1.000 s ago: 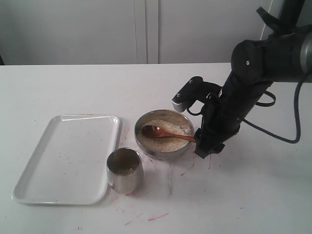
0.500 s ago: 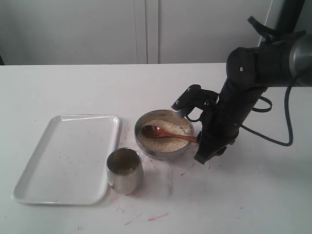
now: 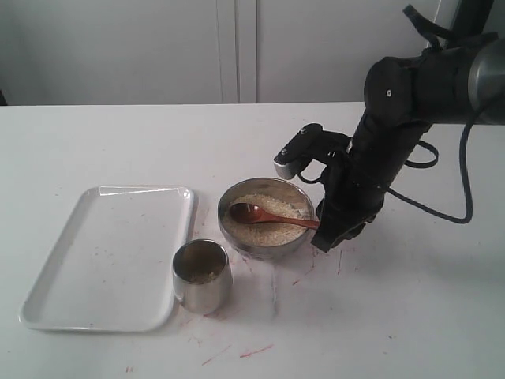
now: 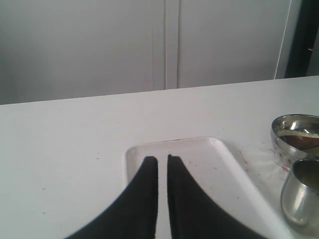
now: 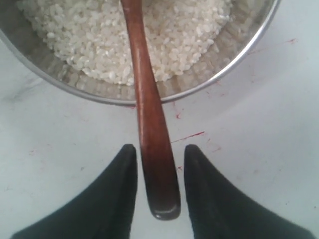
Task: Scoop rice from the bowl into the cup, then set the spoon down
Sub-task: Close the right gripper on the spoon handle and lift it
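Observation:
The steel bowl (image 3: pixel 260 248) holds pale rice (image 3: pixel 272 230). The reddish-brown spoon (image 3: pixel 272 217) lies in it, round end on the rice, handle over the rim toward my right gripper (image 3: pixel 324 237). In the right wrist view the handle end of the spoon (image 5: pixel 152 139) sits between the fingers of that gripper (image 5: pixel 160 147), with a gap on each side; the gripper is partly closed. The rice (image 5: pixel 99 45) and bowl wall (image 5: pixel 75 82) lie just beyond. The steel cup (image 3: pixel 202 276) stands in front of the bowl to the left. My left gripper (image 4: pixel 162 159) is slightly open and empty above the tray (image 4: pixel 209 154).
A white rectangular tray (image 3: pixel 102 253) lies left of the cup. Red marks dot the white table (image 3: pixel 260 347) near the bowl. The left wrist view shows the bowl (image 4: pixel 284 124) and cup (image 4: pixel 301 199) at its edge.
My right arm shifted slightly, dipping and then coming back up a little closer to the bowl. The spoon stays resting in the bowl.

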Controlling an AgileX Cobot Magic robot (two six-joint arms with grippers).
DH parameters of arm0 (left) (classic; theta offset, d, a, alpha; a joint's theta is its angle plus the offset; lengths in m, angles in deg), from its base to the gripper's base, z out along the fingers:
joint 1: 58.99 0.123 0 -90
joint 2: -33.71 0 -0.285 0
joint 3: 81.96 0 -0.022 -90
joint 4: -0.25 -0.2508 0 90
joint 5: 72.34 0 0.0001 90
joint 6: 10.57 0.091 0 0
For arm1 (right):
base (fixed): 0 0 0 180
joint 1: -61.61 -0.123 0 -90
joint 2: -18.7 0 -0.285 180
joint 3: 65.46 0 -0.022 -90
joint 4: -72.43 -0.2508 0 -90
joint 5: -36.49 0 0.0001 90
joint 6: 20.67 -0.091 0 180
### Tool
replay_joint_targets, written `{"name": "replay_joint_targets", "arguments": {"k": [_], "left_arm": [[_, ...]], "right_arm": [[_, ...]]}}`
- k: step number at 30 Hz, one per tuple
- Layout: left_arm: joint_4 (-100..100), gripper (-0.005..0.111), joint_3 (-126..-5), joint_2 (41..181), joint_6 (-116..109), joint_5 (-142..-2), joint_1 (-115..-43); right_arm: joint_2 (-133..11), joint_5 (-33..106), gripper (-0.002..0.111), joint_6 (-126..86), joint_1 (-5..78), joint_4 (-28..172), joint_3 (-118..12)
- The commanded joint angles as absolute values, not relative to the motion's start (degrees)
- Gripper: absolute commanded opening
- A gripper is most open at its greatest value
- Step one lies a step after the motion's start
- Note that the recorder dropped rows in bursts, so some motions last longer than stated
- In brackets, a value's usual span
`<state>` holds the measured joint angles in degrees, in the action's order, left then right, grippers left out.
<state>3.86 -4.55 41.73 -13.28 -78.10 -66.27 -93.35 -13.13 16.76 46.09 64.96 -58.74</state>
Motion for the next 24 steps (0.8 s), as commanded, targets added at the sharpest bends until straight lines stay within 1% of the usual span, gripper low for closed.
{"name": "replay_joint_targets", "arguments": {"k": [1, 24], "left_arm": [[4.1, 0.014, -4.7, 41.5, -13.4, -78.3, -66.4], [4.1, 0.014, -4.7, 41.5, -13.4, -78.3, -66.4]], "right_arm": [[-93.2, -15.4, 0.031, 16.7, 46.0, 65.0, -59.5], [-93.2, -15.2, 0.031, 16.7, 46.0, 65.0, -59.6]]}}
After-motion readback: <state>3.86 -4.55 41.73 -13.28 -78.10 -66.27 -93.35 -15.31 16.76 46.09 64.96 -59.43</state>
